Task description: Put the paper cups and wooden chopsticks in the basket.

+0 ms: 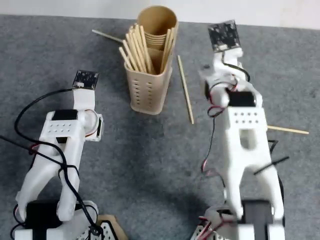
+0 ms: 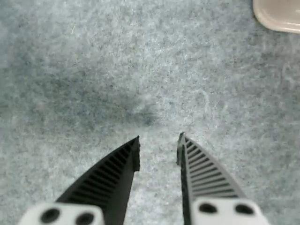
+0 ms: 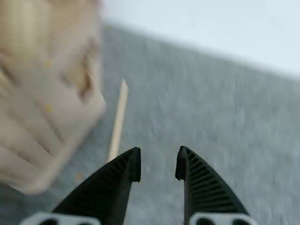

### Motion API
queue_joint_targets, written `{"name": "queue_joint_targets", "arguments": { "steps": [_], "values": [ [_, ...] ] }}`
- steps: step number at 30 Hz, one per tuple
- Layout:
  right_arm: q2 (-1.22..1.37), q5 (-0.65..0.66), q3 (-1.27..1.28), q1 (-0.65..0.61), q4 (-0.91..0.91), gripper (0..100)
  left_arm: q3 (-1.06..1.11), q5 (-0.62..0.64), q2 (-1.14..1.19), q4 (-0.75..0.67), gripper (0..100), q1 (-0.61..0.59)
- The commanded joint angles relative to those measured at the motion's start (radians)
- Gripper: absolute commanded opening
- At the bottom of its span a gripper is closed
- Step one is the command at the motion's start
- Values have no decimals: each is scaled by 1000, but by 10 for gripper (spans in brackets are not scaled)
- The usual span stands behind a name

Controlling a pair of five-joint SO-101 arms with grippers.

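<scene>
Grey carpet (image 1: 150,165) bears the basket (image 1: 147,92) and 3 loose chopsticks (image 1: 185,90).

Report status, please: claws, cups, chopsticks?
Left claw open, empty. Right claw open, empty. Cups in basket; three chopsticks loose outside. Nothing in the way.

light: bright, diffuse | shadow: soft patch on mat (image 2: 220,79) near left tool (image 2: 159,140)

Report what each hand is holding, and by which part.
Nothing is held. The left hand is open over the grey surface; the right hand is open near a loose chopstick beside the basket.
</scene>
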Motion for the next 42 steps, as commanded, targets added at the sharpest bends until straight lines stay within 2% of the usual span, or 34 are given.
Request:
{"name": "queue_joint_targets", "arguments": {
  "steps": [1, 2, 7, 9, 10, 13, 23, 31, 34, 36, 40, 42],
  "values": [
    [137, 187, -42, 82, 44, 138, -4, 9, -30, -14, 152, -8],
    [176, 288, -42, 108, 90, 138, -2, 9, -30, -14, 152, -8],
    [228, 970, -44, 248, 354, 137, -5, 9, -30, -15, 152, -4],
    [219, 1120, -56, 283, 401, 130, -5, 9, -30, -15, 152, -2],
    [219, 1146, -68, 292, 398, 118, -5, 9, -30, -15, 152, -2],
    [251, 1163, -110, 300, 403, 89, -2, 9, -30, -15, 152, -4],
    [461, 1283, -150, 337, 398, 88, 7, 8, -30, -15, 152, -2],
    [599, 1278, -260, 346, 398, 84, 5, 8, -30, -15, 152, -2],
    [657, 1278, -308, 346, 404, 0, 5, 8, -30, -15, 152, -2],
    [665, 1278, -321, 349, 407, 9, 5, 8, -30, -15, 152, -2],
    [657, 1277, -352, 364, 493, 6, 4, 8, -30, -15, 152, -5],
    [627, 1235, -404, 364, 535, 6, 2, 8, -30, -15, 152, -7]
  ]
}}
